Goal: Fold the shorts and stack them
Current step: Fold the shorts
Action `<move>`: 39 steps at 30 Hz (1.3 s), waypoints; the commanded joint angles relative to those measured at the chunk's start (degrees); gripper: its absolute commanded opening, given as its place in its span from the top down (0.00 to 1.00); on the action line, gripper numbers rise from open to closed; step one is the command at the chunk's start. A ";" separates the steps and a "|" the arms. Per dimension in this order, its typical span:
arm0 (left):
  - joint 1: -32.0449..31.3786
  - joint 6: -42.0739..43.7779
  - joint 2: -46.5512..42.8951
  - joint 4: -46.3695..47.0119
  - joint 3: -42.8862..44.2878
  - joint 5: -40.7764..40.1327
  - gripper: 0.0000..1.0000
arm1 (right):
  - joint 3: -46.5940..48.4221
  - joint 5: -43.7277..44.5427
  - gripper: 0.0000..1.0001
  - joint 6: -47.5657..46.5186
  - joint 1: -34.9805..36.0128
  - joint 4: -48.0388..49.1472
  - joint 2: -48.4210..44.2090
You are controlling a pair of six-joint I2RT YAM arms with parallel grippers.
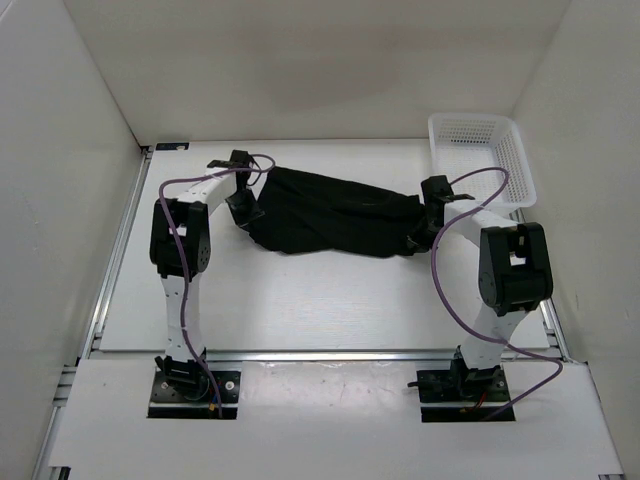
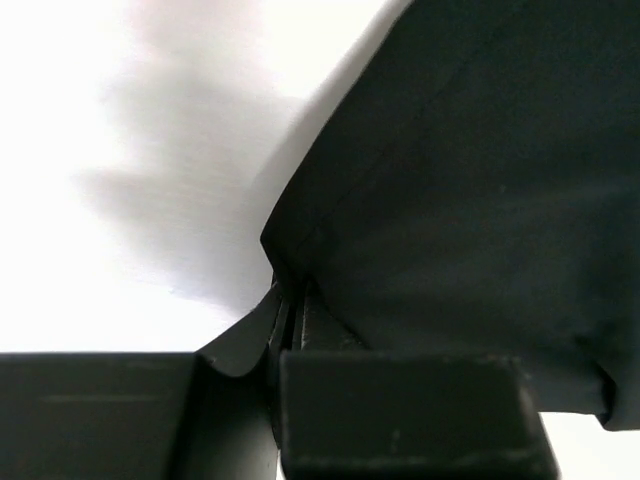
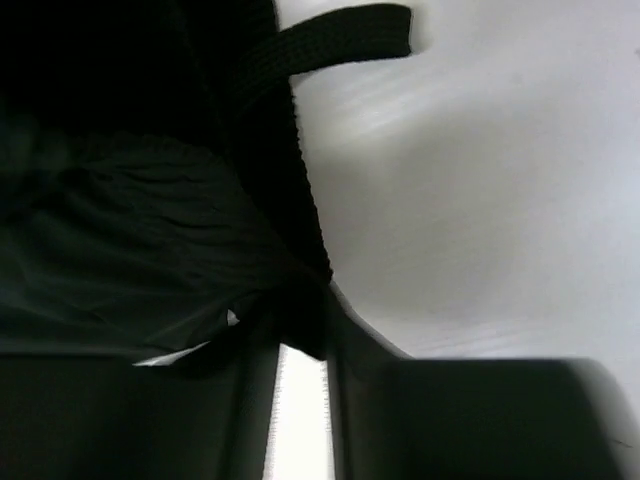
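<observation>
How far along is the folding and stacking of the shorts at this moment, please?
Done: the left gripper and right gripper each pinch one end of the black shorts. In hand: the black shorts are spread out between them. Left: no tidy fold shows yet, and nothing is stacked.

From above, I lose the tips of the left gripper (image 1: 244,207) and right gripper (image 1: 424,236) against the black shorts (image 1: 330,215). Up close the fabric runs off frame; a blurred pale speck (image 3: 232,318) is possibly a tag.
</observation>
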 commanded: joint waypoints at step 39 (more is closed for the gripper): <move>-0.31 -1.26 -22.77 -5.40 -10.61 -4.41 0.89 | 18.22 16.26 0.99 -7.23 15.03 -12.72 -1.83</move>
